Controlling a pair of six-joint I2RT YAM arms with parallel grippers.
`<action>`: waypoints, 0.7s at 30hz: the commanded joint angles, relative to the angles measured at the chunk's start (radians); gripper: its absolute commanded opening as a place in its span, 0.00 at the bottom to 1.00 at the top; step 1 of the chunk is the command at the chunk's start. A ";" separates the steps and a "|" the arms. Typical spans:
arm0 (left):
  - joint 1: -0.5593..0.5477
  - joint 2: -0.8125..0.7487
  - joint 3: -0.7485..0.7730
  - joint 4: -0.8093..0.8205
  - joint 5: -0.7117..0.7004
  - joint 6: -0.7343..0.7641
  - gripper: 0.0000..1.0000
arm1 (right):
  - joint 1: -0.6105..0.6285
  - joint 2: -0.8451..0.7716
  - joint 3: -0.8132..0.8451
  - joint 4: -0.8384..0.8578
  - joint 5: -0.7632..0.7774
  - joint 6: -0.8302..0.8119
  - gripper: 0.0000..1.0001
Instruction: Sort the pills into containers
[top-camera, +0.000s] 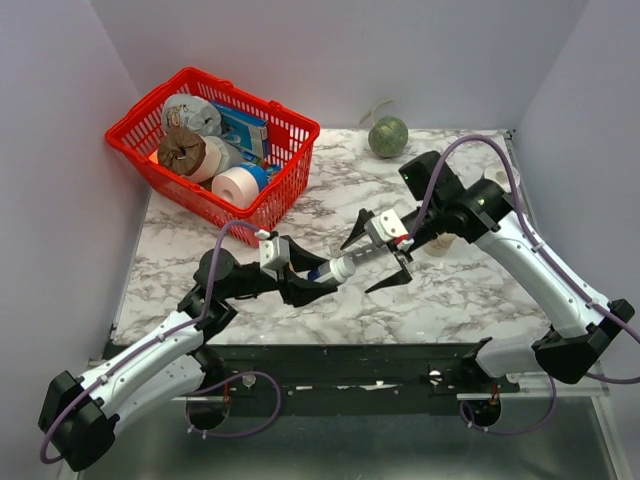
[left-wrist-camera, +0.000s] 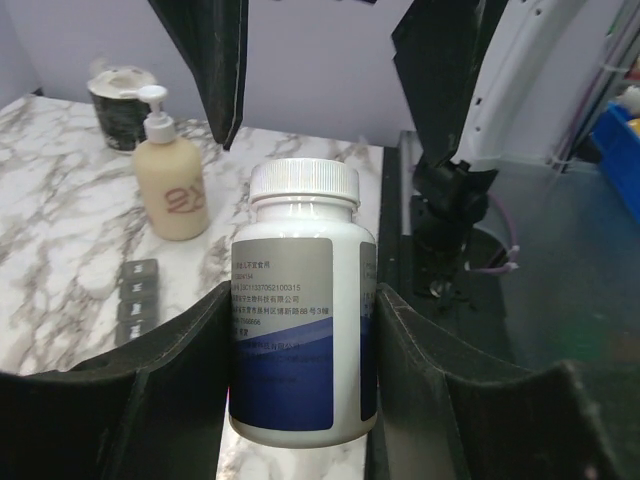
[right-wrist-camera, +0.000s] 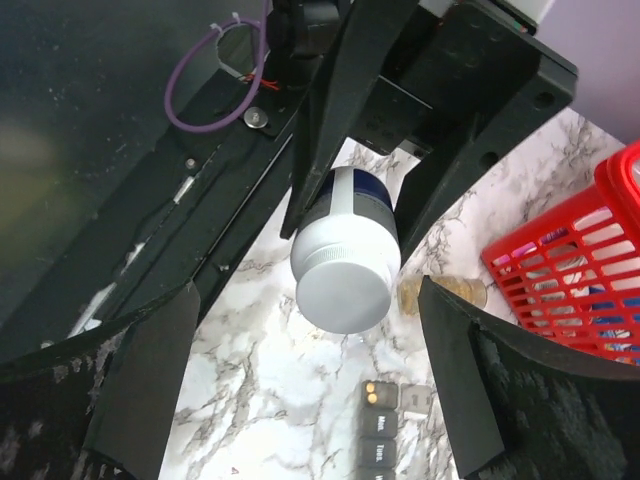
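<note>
My left gripper is shut on a white-capped bottle with a grey and blue label, held above the marble table; in the top view the left gripper points the bottle to the right. My right gripper stands open, one finger on each side of the cap without touching it. The pills show as tan pieces in a clear vial lying on the table. The containers are a dark strip; its end compartment is open with two yellow pills inside. The strip also shows left of the bottle.
A red wire basket with rolls and boxes stands at the back left. A beige pump bottle and a dark cup stand on the marble. A green ball rests at the back wall. The black frame runs along the near edge.
</note>
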 joint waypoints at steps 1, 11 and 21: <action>0.008 0.024 -0.005 0.181 0.108 -0.128 0.00 | 0.029 -0.002 -0.033 0.002 -0.009 -0.094 0.92; 0.011 0.041 0.000 0.208 0.084 -0.168 0.00 | 0.055 -0.016 -0.072 0.130 0.031 0.072 0.64; 0.009 0.021 0.061 -0.040 -0.027 0.037 0.00 | 0.060 -0.022 -0.122 0.252 0.027 0.333 0.52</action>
